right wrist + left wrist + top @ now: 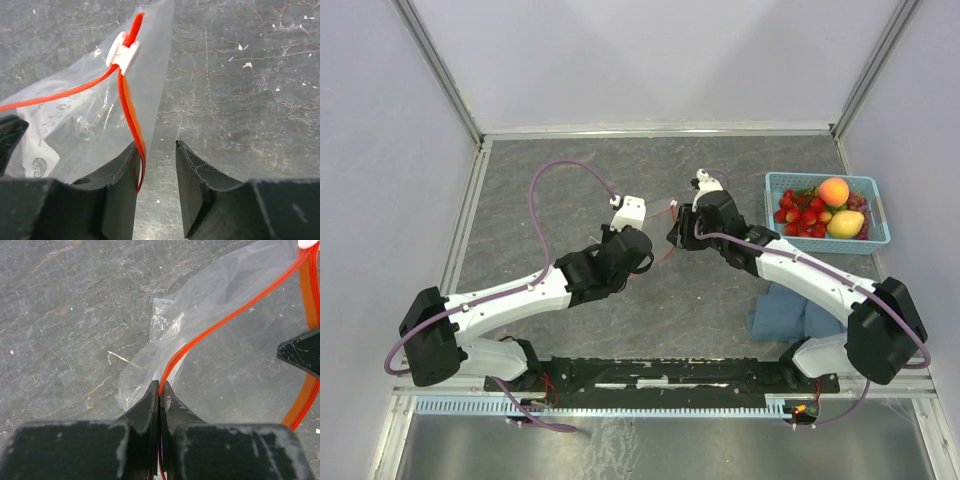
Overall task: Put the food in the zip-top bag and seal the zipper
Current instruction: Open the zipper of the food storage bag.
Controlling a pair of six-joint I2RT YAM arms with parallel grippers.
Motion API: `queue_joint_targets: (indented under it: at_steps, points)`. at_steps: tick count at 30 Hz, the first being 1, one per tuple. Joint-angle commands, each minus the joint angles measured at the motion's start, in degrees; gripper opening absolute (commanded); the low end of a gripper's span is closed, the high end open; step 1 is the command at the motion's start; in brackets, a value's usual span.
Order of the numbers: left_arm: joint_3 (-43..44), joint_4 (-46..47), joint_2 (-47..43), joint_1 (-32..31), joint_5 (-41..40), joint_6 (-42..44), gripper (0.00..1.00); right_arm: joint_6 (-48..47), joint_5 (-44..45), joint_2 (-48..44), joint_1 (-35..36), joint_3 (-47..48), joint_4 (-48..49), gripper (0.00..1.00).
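The zip-top bag (210, 300) is clear and crinkly and hangs above the grey table between my two grippers. My left gripper (160, 388) is shut on its red-orange zipper (220, 322). My right gripper (156, 145) stands open, with the zipper (131, 115) resting against the inner face of its left finger, below the white slider (123, 50). From above, both grippers (653, 252) (676, 232) meet mid-table. The food, a peach (833, 190), strawberries (803, 215) and a yellow fruit (845, 223), lies in the basket.
The light-blue mesh basket (775, 181) stands at the back right of the table. A folded blue cloth (788, 310) lies near the right arm's base. Metal frame posts and pale walls enclose the table.
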Motion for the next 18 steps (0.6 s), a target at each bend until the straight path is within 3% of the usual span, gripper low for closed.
queue_joint_targets:
  at_steps: [1, 14, 18]
  points:
    - [2.6, 1.2, -0.9, -0.2, 0.5, -2.9, 0.03, 2.4, -0.6, 0.6, -0.1, 3.1, 3.2, 0.43]
    - [8.0, -1.4, 3.5, -0.2, -1.7, -13.7, 0.03, 10.4, 3.0, 0.0, 2.6, 1.8, 3.2, 0.56]
    - [11.2, -5.2, 6.8, -0.2, -2.1, -18.2, 0.03, 12.6, 6.1, 0.3, 3.7, 2.2, 2.7, 0.53]
